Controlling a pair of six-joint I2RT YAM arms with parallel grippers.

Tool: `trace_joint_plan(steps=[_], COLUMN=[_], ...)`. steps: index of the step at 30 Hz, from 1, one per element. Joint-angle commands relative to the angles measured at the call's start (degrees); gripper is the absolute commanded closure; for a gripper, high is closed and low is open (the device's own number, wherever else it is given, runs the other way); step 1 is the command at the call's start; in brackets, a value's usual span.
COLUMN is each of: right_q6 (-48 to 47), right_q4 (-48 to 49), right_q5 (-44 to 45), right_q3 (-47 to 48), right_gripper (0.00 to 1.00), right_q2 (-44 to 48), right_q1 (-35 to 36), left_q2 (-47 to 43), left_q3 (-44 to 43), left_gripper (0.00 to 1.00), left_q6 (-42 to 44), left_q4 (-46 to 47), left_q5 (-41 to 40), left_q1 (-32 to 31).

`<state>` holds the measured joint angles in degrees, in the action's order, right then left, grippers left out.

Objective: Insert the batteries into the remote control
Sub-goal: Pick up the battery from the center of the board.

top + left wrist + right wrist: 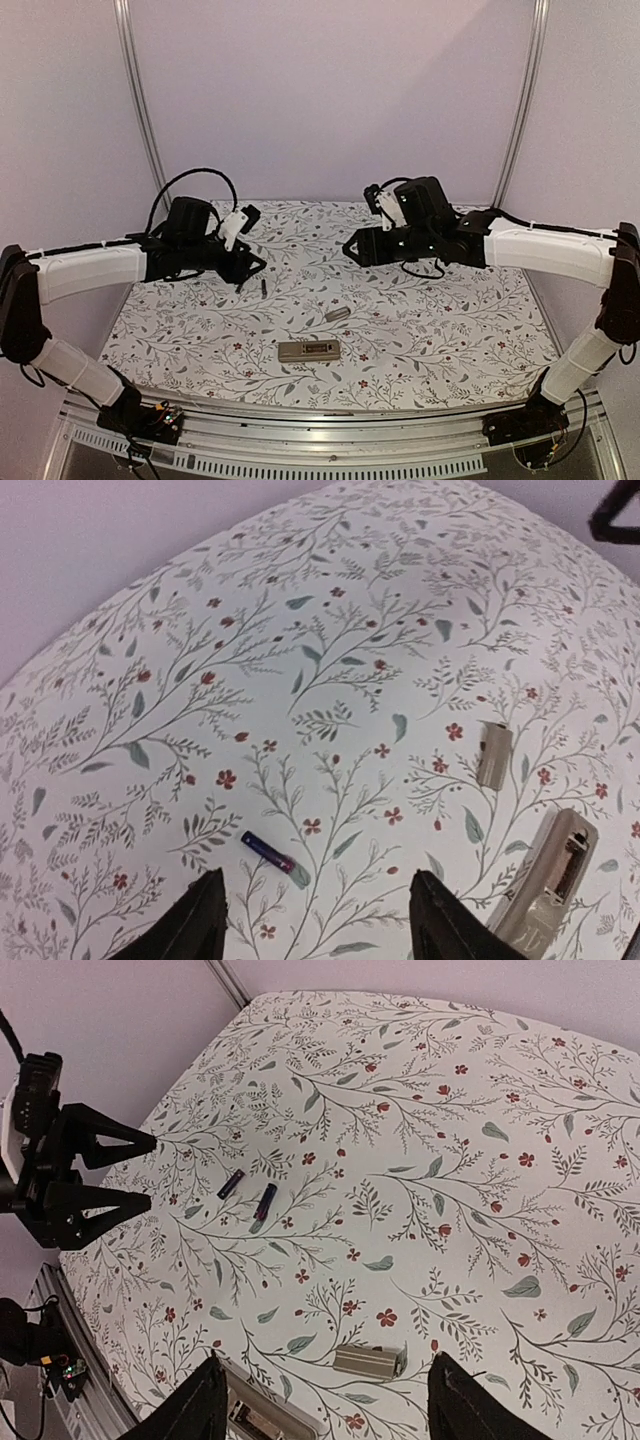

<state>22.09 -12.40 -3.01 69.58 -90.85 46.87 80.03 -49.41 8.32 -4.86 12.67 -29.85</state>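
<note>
The remote control [308, 350] lies back up near the front middle of the table, its battery recess open; it also shows in the left wrist view [548, 880] and at the bottom edge of the right wrist view [265, 1422]. Two dark batteries [231, 1183] [264, 1201] lie side by side on the cloth at the left; both show in the top view [263, 287] and one in the left wrist view [267, 851]. My left gripper [250, 274] [318, 895] is open and empty, above and just behind the batteries. My right gripper [350, 250] [325, 1380] is open and empty, high over the middle.
A small flat grey cover piece [336, 315] lies behind and to the right of the remote, also in the left wrist view [493, 754] and the right wrist view [368, 1361]. The floral cloth [450, 320] covers the table. Metal posts [140, 100] stand at the back corners.
</note>
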Motion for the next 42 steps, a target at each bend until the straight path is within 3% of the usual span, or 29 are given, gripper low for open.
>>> trace_joint_plan(steps=[1,7,21,25,35,42], right_q6=[1.65,1.35,-4.12,-4.76,-4.50,-4.72], right_q4=[0.90,1.86,-0.70,-2.26,-2.36,-2.58], right_q5=[1.83,1.45,-1.75,-3.06,-3.82,-3.69], right_q3=[2.02,1.79,7.82,9.30,9.56,9.43], right_gripper=[0.33,0.33,0.33,0.33,0.33,0.33], right_q2=[-3.03,-4.40,-11.29,-13.20,-14.81,-15.01], right_q1=[0.15,0.10,-2.78,-3.81,-4.26,-4.42], left_q2=[3.08,8.77,20.78,22.35,26.72,26.56], left_q3=[-5.47,-6.42,-4.45,-3.20,-4.91,-4.30], left_gripper=[0.38,0.27,0.25,0.30,0.39,0.76], left_q6=[-13.91,-17.97,-20.09,-20.64,-19.57,-20.04], left_q4=[-17.02,-18.22,-7.34,-4.26,-2.40,-2.73], left_q5=[-12.34,-12.34,-7.24,-10.77,-9.86,-8.91], left_q1=[6.92,10.72,9.17,9.15,9.12,9.18])
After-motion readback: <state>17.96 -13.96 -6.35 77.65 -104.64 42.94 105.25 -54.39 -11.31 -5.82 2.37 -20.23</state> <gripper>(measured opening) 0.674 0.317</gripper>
